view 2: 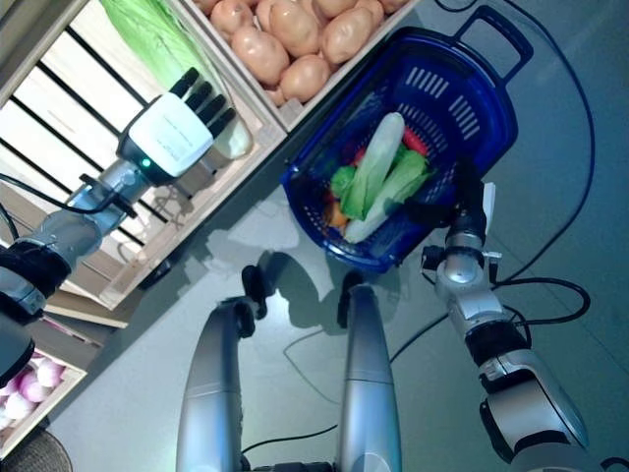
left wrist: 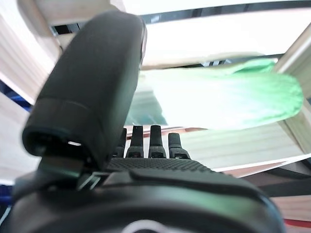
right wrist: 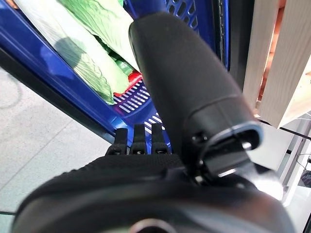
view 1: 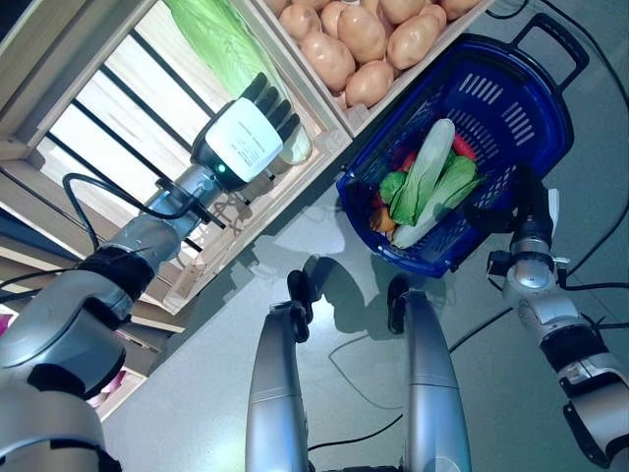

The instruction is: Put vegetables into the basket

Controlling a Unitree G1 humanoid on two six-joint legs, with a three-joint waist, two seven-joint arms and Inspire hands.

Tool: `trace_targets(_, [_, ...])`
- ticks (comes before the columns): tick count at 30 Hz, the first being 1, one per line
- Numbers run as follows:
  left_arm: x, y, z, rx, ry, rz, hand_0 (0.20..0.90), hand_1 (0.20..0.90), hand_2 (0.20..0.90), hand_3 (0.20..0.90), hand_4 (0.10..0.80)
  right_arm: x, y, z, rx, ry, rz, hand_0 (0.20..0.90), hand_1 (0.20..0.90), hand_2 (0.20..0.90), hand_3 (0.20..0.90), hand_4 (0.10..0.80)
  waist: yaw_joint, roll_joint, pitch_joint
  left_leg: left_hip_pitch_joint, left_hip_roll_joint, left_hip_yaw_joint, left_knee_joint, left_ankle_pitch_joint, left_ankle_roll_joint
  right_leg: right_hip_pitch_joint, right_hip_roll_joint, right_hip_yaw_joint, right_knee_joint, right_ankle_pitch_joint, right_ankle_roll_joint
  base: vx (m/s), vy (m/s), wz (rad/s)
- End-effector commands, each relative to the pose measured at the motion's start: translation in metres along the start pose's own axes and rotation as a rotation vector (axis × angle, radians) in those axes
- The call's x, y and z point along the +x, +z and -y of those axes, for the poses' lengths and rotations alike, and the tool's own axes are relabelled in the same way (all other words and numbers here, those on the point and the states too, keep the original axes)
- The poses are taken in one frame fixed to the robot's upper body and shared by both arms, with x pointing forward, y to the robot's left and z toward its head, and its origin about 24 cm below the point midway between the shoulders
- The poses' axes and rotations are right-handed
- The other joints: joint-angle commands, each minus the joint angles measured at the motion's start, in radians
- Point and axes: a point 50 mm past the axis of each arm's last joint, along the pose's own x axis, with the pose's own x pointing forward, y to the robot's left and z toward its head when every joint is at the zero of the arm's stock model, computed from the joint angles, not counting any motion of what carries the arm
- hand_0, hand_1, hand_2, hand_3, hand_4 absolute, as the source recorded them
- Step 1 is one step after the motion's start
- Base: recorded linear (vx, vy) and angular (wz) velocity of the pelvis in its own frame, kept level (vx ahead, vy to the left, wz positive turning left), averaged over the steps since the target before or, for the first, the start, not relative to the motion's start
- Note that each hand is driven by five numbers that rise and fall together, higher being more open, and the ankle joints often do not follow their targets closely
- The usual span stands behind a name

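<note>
A blue plastic basket [view 1: 536,108] hangs to the right of the wooden shelves, and my right hand [view 1: 513,211] is open at its near rim. Inside lie two long pale-green cabbages [view 1: 428,162], something red [view 1: 464,147] and an orange piece [view 1: 381,221]. In the right wrist view the basket's blue wall [right wrist: 63,92] and cabbage leaves [right wrist: 73,48] show just past the open fingers. My left hand [view 1: 246,143] is open over the end of another long cabbage [view 1: 221,39] in a wooden crate. That cabbage [left wrist: 218,97] lies beyond the straight fingers, not held.
A crate of potatoes [view 1: 364,39] stands beside the cabbage crate, just above the basket. Slatted wooden shelving [view 1: 118,108] fills the left side. Pinkish onions [view 2: 34,379] sit in a lower crate at the far left. Grey floor lies below.
</note>
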Motion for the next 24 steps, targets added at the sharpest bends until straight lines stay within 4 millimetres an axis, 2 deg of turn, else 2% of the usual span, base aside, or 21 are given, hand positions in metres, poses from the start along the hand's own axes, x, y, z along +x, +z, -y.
trace_targets(1, [0.007,-0.051,-0.032,-0.026,0.338,-0.257,0.9,0.9,0.9,0.9,0.8,0.002,0.026,0.019,0.099,-0.049,0.128,0.9,0.9,0.9,0.9,0.8,-0.01,-0.034,-0.002,0.081,0.019,0.046,0.009,-0.135,0.002,0.061,-0.008,0.006,-0.106,0.117,0.005,0.0,0.0,0.0])
trace_targets(5, [0.01,-0.053,-0.051,-0.056,0.51,-0.264,0.9,0.9,0.9,0.9,0.8,-0.002,0.021,0.018,0.094,-0.052,0.12,0.9,0.9,0.9,0.9,0.8,-0.006,-0.03,-0.002,0.088,0.018,0.047,0.003,-0.136,0.002,0.07,-0.008,0.005,-0.112,0.112,0.001,0.0,0.0,0.0])
trace_targets(10, [0.017,-0.051,-0.066,-0.054,0.567,-0.232,0.9,0.9,0.9,0.9,0.8,-0.004,0.02,0.016,0.092,-0.052,0.123,0.9,0.9,0.9,0.9,0.8,-0.003,-0.028,-0.002,0.081,0.016,0.043,0.013,-0.142,0.003,0.065,-0.011,0.005,-0.098,0.104,0.0,0.0,0.0,0.0])
trace_targets(14, [0.025,-0.041,-0.063,-0.076,0.435,-0.153,0.9,0.9,0.9,0.9,0.8,-0.004,0.021,0.014,0.094,-0.04,0.122,0.9,0.9,0.9,0.9,0.8,-0.005,-0.028,-0.002,0.075,0.016,0.042,0.027,-0.15,0.007,0.057,-0.013,0.004,-0.081,0.098,0.002,0.0,0.0,0.0])
trace_targets(17, [0.03,-0.032,-0.051,-0.086,0.255,-0.106,0.9,0.9,0.9,0.9,0.8,-0.003,0.024,0.011,0.094,-0.023,0.128,0.9,0.9,0.9,0.9,0.8,-0.012,-0.031,-0.002,0.074,0.02,0.044,0.027,-0.147,0.006,0.054,-0.012,0.005,-0.079,0.102,0.004,0.0,0.0,0.0])
trace_targets(24, [0.029,-0.027,-0.033,-0.1,0.082,-0.07,0.9,0.9,0.9,0.9,0.8,0.002,0.03,0.013,0.083,-0.008,0.131,0.9,0.9,0.9,0.9,0.8,-0.021,-0.031,-0.002,0.077,0.028,0.053,0.023,-0.14,0.005,0.053,-0.013,0.01,-0.085,0.111,0.011,0.013,0.012,0.0])
